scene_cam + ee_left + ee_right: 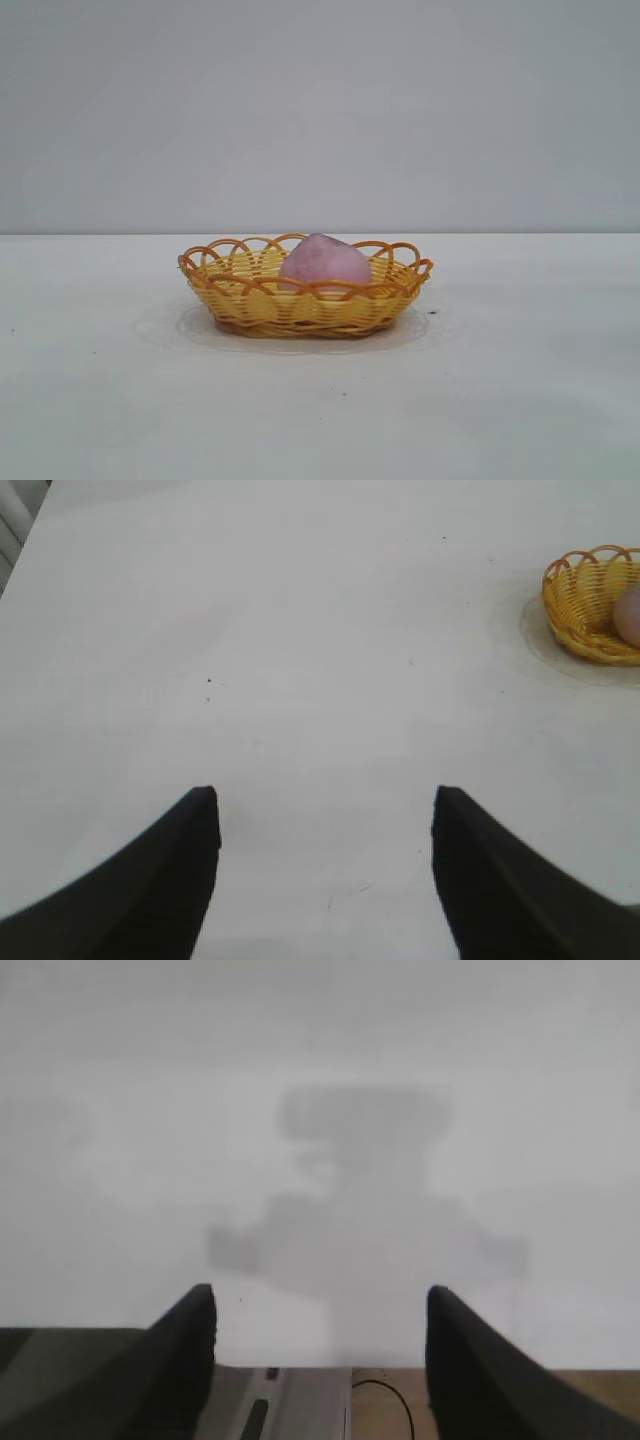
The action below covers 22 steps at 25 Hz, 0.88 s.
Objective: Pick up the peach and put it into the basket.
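The pale pink-mauve peach (323,262) lies inside the yellow wicker basket (300,308) with the orange-brown looped rim, at the middle of the white table. Neither arm shows in the exterior view. In the left wrist view the basket (585,615) sits far off from my left gripper (327,805), with a sliver of the peach (630,615) at the picture's edge. The left gripper is open and empty over bare table. My right gripper (320,1305) is open and empty, over the table's edge.
A white table (100,400) and a plain grey wall fill the exterior view. In the right wrist view the table's edge, a metal rail (300,1400) and a brown surface with a black cable (385,1395) lie below the gripper.
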Available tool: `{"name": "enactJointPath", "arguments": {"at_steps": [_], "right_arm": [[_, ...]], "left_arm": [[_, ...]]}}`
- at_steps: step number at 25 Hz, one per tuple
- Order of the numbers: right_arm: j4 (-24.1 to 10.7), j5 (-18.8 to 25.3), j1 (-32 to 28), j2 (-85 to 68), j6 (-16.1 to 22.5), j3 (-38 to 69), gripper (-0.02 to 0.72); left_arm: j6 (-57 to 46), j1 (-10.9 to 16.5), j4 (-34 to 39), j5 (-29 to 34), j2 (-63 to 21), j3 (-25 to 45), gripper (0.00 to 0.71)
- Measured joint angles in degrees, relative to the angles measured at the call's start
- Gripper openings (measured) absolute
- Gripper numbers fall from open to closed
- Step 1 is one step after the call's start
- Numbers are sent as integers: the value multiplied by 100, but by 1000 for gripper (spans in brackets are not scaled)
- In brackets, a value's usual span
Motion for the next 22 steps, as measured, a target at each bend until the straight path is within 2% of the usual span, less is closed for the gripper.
{"name": "enactJointPath", "arguments": {"at_steps": [7, 22], "right_arm": [[-254, 166, 0, -2181, 150, 648, 413], [-278, 313, 0, -5103, 166, 681, 413]], "left_arm": [[0, 0, 0, 0, 0, 0, 445], [0, 0, 0, 0, 0, 0, 445]]}}
